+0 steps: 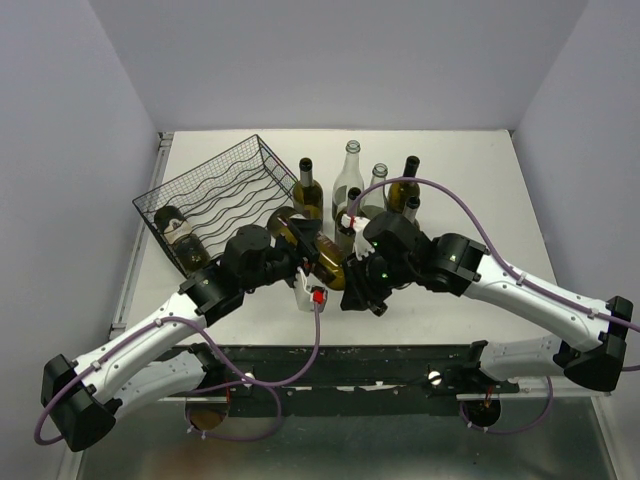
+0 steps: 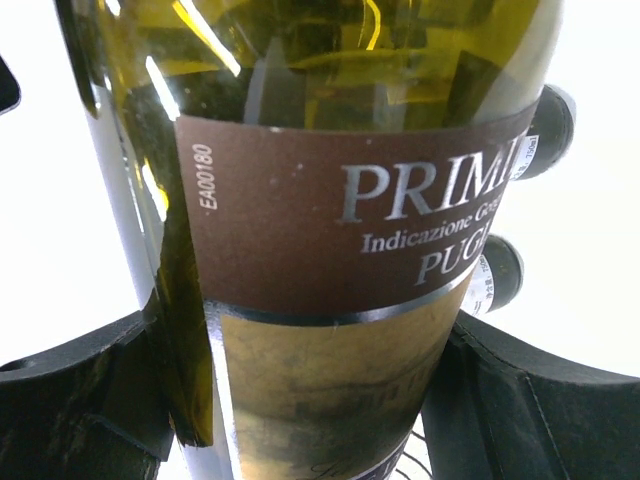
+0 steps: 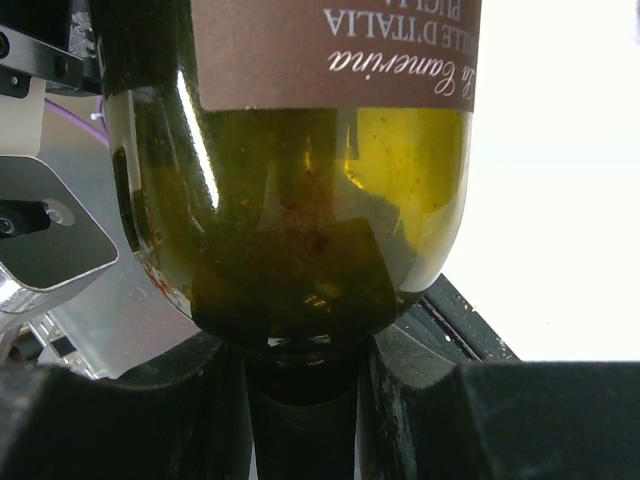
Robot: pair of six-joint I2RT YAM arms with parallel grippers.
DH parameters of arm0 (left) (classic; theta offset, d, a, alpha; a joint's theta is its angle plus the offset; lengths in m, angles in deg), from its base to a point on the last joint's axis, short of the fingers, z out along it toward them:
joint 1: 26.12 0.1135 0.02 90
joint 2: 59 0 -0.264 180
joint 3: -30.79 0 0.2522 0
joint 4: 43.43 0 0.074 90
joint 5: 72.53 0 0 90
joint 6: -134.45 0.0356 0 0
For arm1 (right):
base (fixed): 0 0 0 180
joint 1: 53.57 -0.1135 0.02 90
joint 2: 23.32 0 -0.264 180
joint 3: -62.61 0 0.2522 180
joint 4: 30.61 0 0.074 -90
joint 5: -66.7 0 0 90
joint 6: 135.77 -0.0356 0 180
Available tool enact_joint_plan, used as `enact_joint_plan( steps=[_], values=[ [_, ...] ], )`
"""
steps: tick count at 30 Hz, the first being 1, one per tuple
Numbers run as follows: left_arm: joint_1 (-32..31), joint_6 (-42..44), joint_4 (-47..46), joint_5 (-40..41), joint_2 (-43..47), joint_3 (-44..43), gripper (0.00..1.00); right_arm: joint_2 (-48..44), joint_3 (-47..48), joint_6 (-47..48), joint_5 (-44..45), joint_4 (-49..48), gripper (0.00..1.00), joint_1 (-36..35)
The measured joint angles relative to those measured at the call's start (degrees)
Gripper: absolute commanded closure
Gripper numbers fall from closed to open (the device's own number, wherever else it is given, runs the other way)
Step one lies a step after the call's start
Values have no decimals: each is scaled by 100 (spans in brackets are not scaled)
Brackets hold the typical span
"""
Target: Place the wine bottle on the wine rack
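Looking down from above, the two arms meet in the middle of the tabletop [image 1: 480, 210]. The wine bottle [image 1: 318, 252] hangs between them on a slant, clear of the surface. Its upper end is near the right front corner of the wine rack [image 1: 215, 195], but the bottle is not on the rack. The black wire rack stands at the back left, with one dark bottle [image 1: 182, 232] lying in its near-left end. A cluster of standing bottles [image 1: 350, 175] waits just behind the arms.

That view hides the grips under the wrists. The left end effector [image 1: 303, 255] is clearer through its own camera. There the brown label [image 2: 350, 220] reads "PRIMI" and "PUG", and the black fingers [image 2: 90, 400] sit on either side of the glass, pressed against it, so this end effector holds the wine bottle. Two bottle tops [image 2: 545, 125] show past the bottle's right side.

The right end effector [image 1: 352, 278] sits at the bottle's neck end. Its camera shows the rounded olive-green shoulder and the upper edge of the label, upside down, right above its fingers [image 3: 120, 420]. The gap between those fingers looks narrower than the bottle. They grip the glass.
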Motion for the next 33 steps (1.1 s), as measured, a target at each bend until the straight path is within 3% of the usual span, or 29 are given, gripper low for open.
enact_joint_plan(
  steps=[1,3,4,5,12,20,33],
  values=[
    [-2,-4,-2,15,0,2,83,0,0,0,4,0,99,0],
    [-7,-42,-4,42,9,11,51,2,0,-11,20,0,99,-13],
    [-13,-59,-2,52,15,13,5,2,2,-26,33,0,99,-22],
    [-17,-83,-4,59,37,28,1,4,4,-37,52,0,99,-28],
    [-15,-802,-474,396,450,328,1,39,127,-151,254,-133,99,-151],
    [-63,-1132,-1235,667,1305,1261,1,168,273,-177,267,-87,99,-278],
    [-2,-90,-1132,848,1910,1386,1,909,1961,-87,282,1244,99,-319]
  ],
)
